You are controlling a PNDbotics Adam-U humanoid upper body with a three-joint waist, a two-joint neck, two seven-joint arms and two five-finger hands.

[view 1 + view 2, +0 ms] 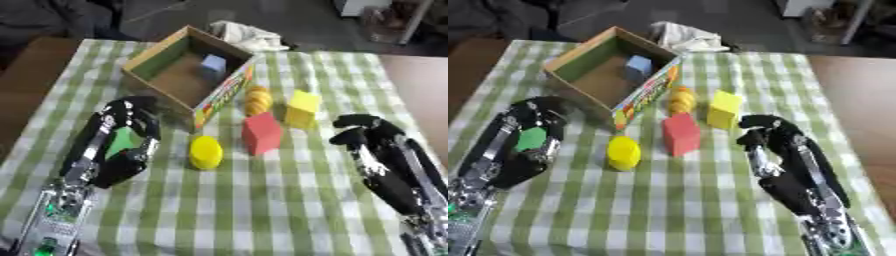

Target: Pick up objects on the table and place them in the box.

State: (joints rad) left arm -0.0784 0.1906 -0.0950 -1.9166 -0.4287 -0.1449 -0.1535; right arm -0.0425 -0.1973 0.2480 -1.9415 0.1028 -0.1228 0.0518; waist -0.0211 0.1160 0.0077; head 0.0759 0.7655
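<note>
Left hand (pixel 122 142): lower left, raised over the green-and-white checked cloth (pixel 262 210), fingers curled round a green block (pixel 123 140); block visible between fingers and palm.
Right hand (pixel 767 132): lower right, raised over the cloth, fingers bent inward and together, nothing seen inside them; fingertips near the yellow block, apart from it.
Yellow cylinder (pixel 206 152): on the cloth between the two hands, just in front of the box's near corner, left of the red block.
Red block (pixel 261 132): upright on the cloth, centre, just right of the cylinder, not touching it.
Yellow block (pixel 303 109): right of and slightly beyond the red block, close to it.
Orange piece (pixel 257 100): rounded, ribbed shape, beside the box's right wall, between that wall and the yellow block.
Box (pixel 144 60): open-topped cardboard, green inner wall, printed colours on the outer right side, set askew at upper left.
Blue block (pixel 637 67): inside the box, at its far corner.
White cloth bundle (pixel 245 35): crumpled, just beyond the box at the table's far edge.
</note>
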